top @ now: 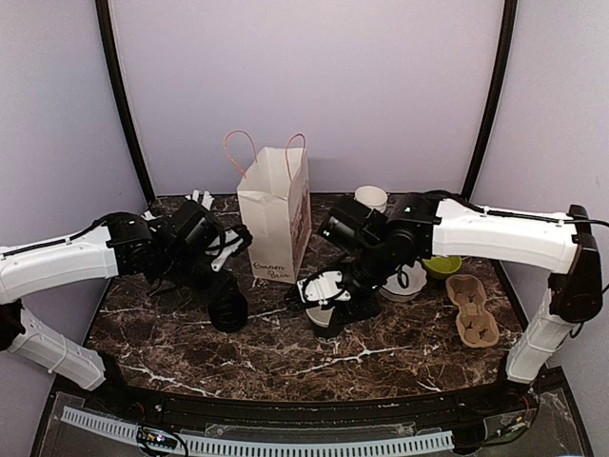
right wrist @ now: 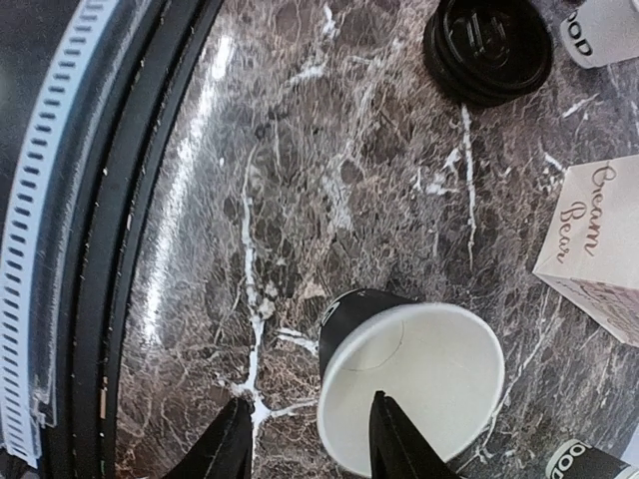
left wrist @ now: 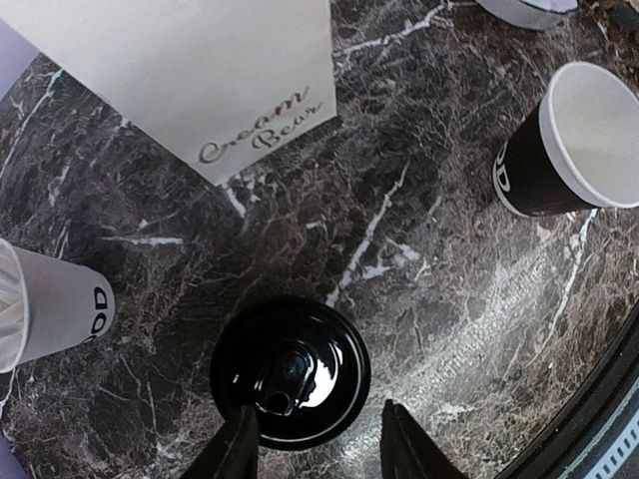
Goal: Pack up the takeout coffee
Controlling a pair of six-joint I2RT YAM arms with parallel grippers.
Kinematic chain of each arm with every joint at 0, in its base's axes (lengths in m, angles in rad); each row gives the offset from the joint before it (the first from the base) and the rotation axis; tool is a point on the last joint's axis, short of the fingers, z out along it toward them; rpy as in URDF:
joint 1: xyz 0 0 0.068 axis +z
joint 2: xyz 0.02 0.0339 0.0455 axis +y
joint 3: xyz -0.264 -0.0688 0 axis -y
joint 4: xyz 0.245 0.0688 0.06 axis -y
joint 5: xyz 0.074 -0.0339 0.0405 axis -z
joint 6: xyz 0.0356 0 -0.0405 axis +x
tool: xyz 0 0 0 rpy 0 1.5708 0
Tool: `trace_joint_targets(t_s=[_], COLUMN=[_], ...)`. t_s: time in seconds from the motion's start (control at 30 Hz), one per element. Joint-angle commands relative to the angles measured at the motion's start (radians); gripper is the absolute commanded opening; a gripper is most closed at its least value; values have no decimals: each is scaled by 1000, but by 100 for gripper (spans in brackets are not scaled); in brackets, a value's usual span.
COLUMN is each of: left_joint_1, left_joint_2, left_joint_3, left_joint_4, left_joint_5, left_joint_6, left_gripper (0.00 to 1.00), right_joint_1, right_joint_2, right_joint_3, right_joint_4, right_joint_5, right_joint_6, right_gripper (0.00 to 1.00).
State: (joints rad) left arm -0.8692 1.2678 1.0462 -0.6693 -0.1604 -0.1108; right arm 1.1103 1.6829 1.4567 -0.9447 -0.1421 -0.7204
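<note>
Above black lid and cup [left wrist: 290,374] | left end effector [left wrist: 319,411] parted | right end effector [right wrist: 310,399] parted

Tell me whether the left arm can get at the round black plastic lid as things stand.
Probably yes: the left pincer hovers open just over the round black plastic lid, with nothing between them.

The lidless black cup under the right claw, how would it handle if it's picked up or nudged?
The lidless cup looks empty, so probably light and easily knocked over. Its thin paper rim would likely dent under a hard squeeze.
</note>
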Motion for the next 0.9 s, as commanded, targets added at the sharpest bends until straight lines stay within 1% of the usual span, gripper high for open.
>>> trace_joint_targets(t_s=[0.0,0.1,0.23,0.37,0.47,0.53,0.57,0.63,0.7,0.87], left_joint_1=[-63,-112,-131,-139,-145,-149,-153,-161,-168,-174], left_joint_2=[39,94,142,177,205,228,236,261,282,302], left_joint_3=[-10,-5,-3,-5,-13,-15,-11,-6,-2,0], left_joint_4=[-53,-80,-97,-81,-53,-45,-45,-48,-46,-44], left_joint_5=[10,-26,-21,-8,-7,-20,-38,-83,-115,-159], left_joint_6=[-15,-42,-75,-98,-109,-121,-132,-156,-174,-196], left_gripper=[44,41,41,41,49,51,50,43,39,32], right_joint_1=[-78,-172,-262,-284,-289,-291,-291,-292,-292,-292], right_joint_2=[-87,-121,-163,-185,-191,-192,-192,-191,-191,-186], right_joint_3=[92,87,46,23,17,16,16,16,15,13], right_joint_4=[-92,-50,27,49,58,62,61,62,64,67], right_joint_5=[-134,-178,-189,-168,-150,-141,-138,-134,-133,-128], right_joint_6=[-7,18,68,82,85,86,85,85,85,83], right_gripper=[42,42,42,42,42,42,42,42,42,42])
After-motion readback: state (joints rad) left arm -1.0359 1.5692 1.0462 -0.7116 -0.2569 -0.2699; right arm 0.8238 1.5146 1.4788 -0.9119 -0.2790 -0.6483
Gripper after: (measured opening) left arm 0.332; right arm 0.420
